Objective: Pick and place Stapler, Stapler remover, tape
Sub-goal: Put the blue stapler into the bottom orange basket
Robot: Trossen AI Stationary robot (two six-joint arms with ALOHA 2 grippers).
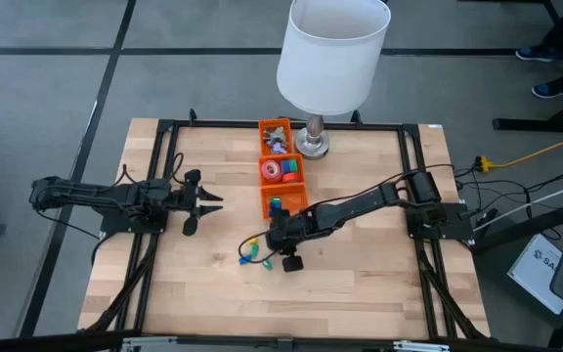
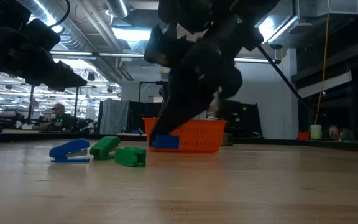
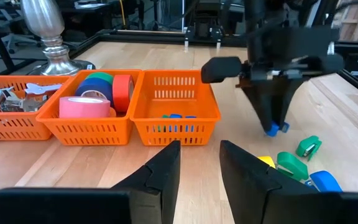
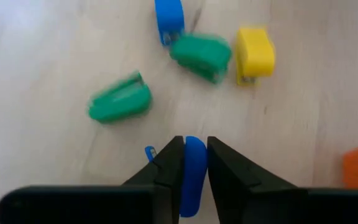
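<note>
Fingers of the left gripper are open and pinch nothing; they hang over bare worktop, well apart from the orange basket that lies beyond their tips. The left wrist and high views look into this basket: three compartments in a row. One holds metal staple removers, too tangled to count. The middle one holds the tape rolls, four visible: pink, blue, green and red, each a small ring. The third compartment holds small blue and green pieces, half hidden by its wall.

The right gripper stands tip-down on the worktop, just beside that third compartment. Only the right wrist view shows its grip closely: the two fingers pinch a small blue stapler between them. Just beyond the fingertips lie four loose staplers: two green, one blue, one yellow. All are short, rounded, plastic-looking blocks. The low view hides the yellow one; there I count only the loose blue one and two green ones, with the held one against the basket wall. The high view alone shows the white shade of the lamp behind the basket.
</note>
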